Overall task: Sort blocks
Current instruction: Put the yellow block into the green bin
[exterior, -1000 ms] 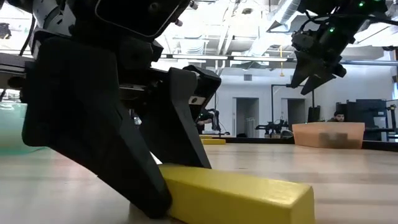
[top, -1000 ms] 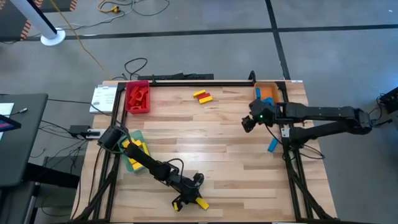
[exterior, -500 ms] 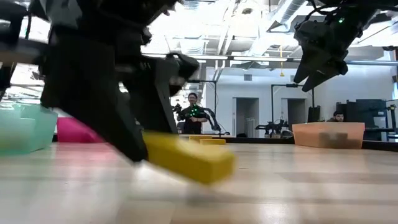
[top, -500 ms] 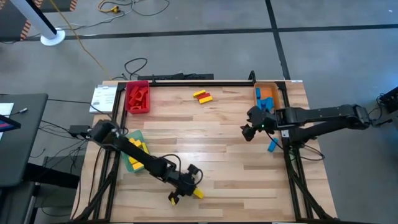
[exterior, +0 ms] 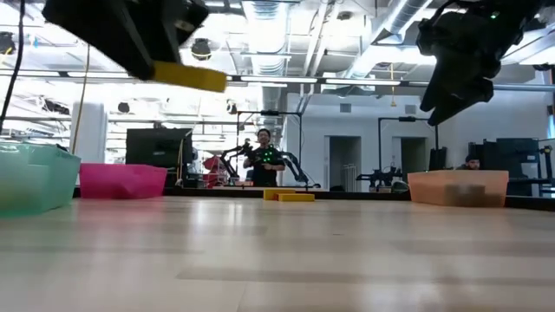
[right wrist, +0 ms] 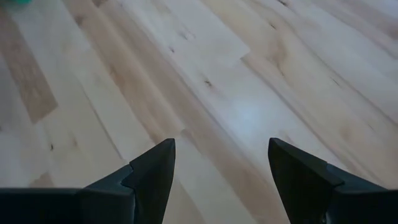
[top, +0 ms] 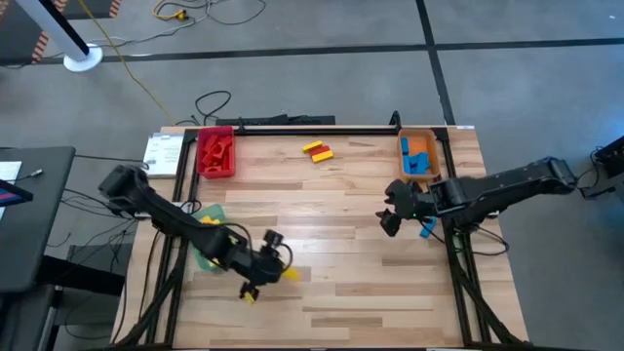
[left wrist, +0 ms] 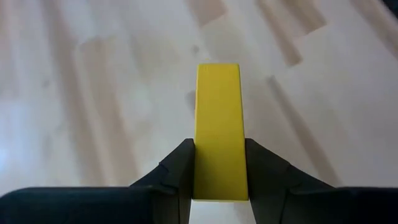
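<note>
You see the yellow block (left wrist: 217, 130) clamped between the two fingers of the left gripper (top: 261, 283) and sticking out forward of them, lifted above the table (top: 331, 224). The green tray (top: 202, 255) lies just beside this gripper, behind it along the arm. The right gripper (right wrist: 221, 168) hangs well apart, fingers spread and empty, with a blue block (top: 426, 229) just beside it.
</note>
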{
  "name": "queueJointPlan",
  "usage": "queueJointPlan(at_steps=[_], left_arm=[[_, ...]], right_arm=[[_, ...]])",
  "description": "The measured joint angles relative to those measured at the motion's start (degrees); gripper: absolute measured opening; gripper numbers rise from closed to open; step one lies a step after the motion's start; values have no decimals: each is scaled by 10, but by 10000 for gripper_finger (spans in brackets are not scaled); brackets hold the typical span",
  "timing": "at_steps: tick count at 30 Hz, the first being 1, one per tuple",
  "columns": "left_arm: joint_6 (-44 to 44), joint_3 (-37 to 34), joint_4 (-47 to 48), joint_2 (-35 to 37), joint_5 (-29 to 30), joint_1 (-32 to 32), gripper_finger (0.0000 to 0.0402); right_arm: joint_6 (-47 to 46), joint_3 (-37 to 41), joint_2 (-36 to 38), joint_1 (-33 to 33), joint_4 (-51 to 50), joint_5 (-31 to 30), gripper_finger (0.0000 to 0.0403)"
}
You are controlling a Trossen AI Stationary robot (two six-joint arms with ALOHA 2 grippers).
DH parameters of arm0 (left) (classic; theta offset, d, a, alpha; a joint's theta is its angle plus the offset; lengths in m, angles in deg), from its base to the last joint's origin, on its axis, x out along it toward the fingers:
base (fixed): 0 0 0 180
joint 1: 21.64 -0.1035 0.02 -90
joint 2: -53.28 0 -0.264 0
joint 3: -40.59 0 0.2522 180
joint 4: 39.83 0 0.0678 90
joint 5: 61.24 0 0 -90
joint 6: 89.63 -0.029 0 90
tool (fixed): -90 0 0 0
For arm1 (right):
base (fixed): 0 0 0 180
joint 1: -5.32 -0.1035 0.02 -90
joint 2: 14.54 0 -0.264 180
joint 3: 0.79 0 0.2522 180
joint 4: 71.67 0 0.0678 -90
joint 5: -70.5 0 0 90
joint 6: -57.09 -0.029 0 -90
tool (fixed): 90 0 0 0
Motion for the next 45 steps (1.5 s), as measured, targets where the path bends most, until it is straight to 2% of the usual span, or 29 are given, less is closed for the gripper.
queueJointPlan(at_steps=[9,16,23,29,37,41,45], left_arm=[[125,1,228,105,65,8,104],[244,1,416,136,70,8,104],[328,-4,551,137,49,8,104],[352,-32,570,137,2,8,116],[368,-123,556,137,-58,8,119],[371,-152,513,137,-60,8,144],[369,-151,487,137,-60,8,180]], right_arm=[[10,0,-55,-23,64,-3,272],[55,0,-122,-17,138,-2,272],[98,0,-157,14,203,-13,272],[124,0,-165,54,248,-34,272],[172,0,-166,120,325,-36,272],[191,0,-166,156,355,-36,272],[207,0,-166,195,375,-29,272]])
